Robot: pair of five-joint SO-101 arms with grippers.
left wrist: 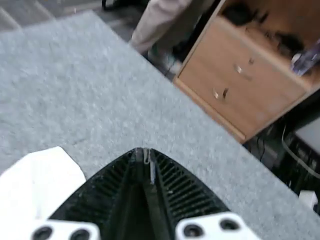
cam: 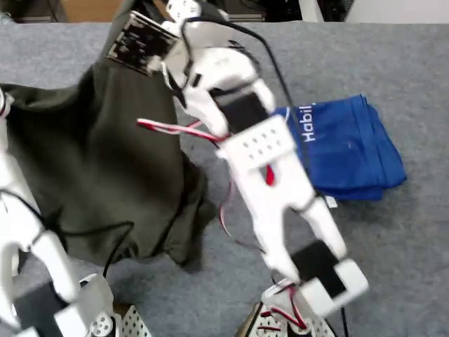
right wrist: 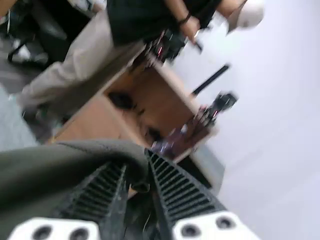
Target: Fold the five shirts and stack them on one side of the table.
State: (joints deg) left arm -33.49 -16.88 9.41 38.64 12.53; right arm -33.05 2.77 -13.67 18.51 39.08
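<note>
Right tool (right wrist: 141,159) is clenched on a fold of the olive shirt (cam: 105,161), lifting it at upper centre of the high view. The rest drapes on the worktop (cam: 400,267), centre-left. Left tool (left wrist: 145,155) is closed on an edge of the olive shirt. Folded blue shirt (cam: 351,147) sits at right. Risk: with only two pinch points, the cloth may slip or bunch, and the hem could drag into the blue shirt.

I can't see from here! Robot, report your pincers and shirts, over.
Right pincer shut on dark green shirt, one edge raised. Left pincer shut on it too, over grey table. Folded blue shirt lies alongside.
</note>
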